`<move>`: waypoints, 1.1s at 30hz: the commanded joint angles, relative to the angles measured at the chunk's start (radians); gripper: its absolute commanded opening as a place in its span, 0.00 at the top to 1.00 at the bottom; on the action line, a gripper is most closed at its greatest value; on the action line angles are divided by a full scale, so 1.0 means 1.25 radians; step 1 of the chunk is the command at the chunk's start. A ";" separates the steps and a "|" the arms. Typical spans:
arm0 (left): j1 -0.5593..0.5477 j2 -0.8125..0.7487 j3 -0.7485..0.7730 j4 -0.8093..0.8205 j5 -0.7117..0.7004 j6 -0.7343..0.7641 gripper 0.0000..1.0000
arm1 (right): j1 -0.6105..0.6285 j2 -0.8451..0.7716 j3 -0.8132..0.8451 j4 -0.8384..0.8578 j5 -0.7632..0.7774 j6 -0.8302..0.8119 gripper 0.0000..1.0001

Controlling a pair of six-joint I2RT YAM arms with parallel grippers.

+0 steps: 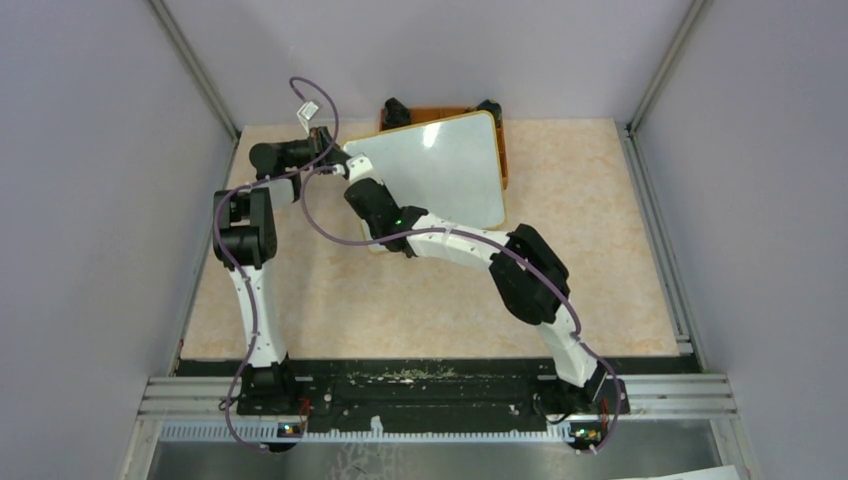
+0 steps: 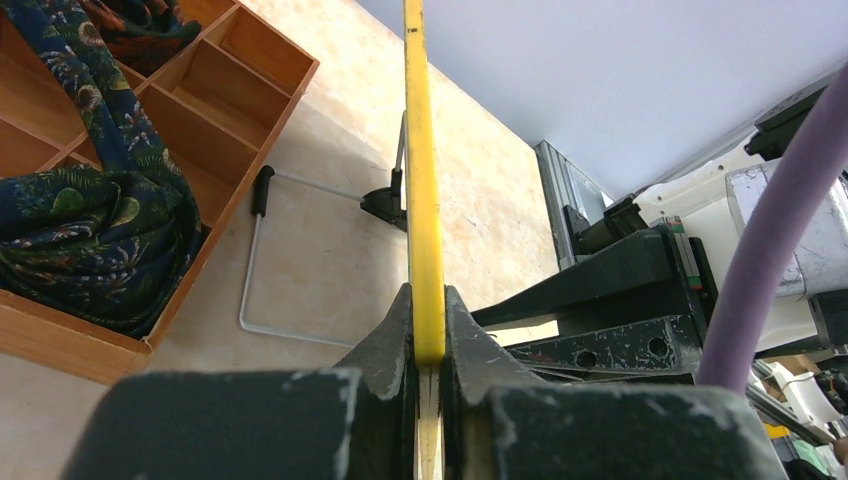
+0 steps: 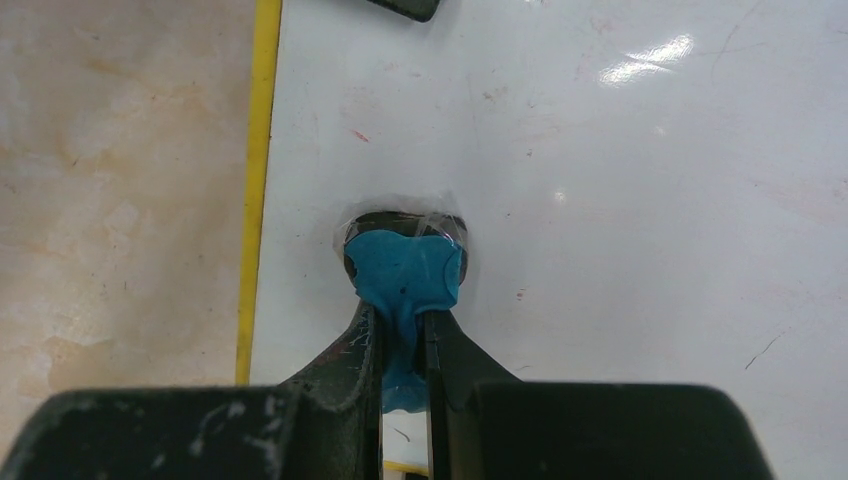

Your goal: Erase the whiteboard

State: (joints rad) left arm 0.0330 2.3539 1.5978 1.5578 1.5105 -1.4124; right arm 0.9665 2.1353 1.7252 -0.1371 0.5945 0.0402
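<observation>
Left fingers (image 2: 385,345) clamped on whiteboard (image 1: 440,170) edge, right fingers (image 3: 340,365) pinching blue wad (image 3: 405,272) against its face

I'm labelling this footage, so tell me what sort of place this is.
Most likely a robot test cell in a lab: plain grey walls box in a small table, a left arm and a right arm are bolted to a metal rail at its edge, and a whiteboard is being worked on.
</observation>
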 commanded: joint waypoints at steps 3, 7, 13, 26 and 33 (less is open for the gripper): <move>-0.013 -0.023 -0.016 0.186 0.232 -0.026 1.00 | -0.050 0.002 -0.009 -0.004 0.013 0.002 1.00; -0.013 -0.025 -0.015 0.186 0.232 -0.026 1.00 | -0.101 -0.055 -0.083 0.016 0.013 0.016 1.00; -0.010 -0.022 -0.011 0.186 0.232 -0.027 1.00 | -0.186 -0.152 -0.203 0.044 0.010 0.037 1.00; -0.008 -0.022 -0.014 0.186 0.232 -0.030 1.00 | -0.276 -0.308 -0.352 0.072 -0.003 0.067 1.00; -0.008 -0.023 0.000 0.186 0.232 -0.040 0.98 | -0.276 -0.416 -0.398 0.058 -0.033 0.098 1.00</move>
State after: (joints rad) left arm 0.0261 2.3539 1.5959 1.5581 1.5036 -1.4117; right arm 0.6357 1.7420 1.2449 -0.0662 0.5259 0.1329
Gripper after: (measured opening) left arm 0.085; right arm 0.105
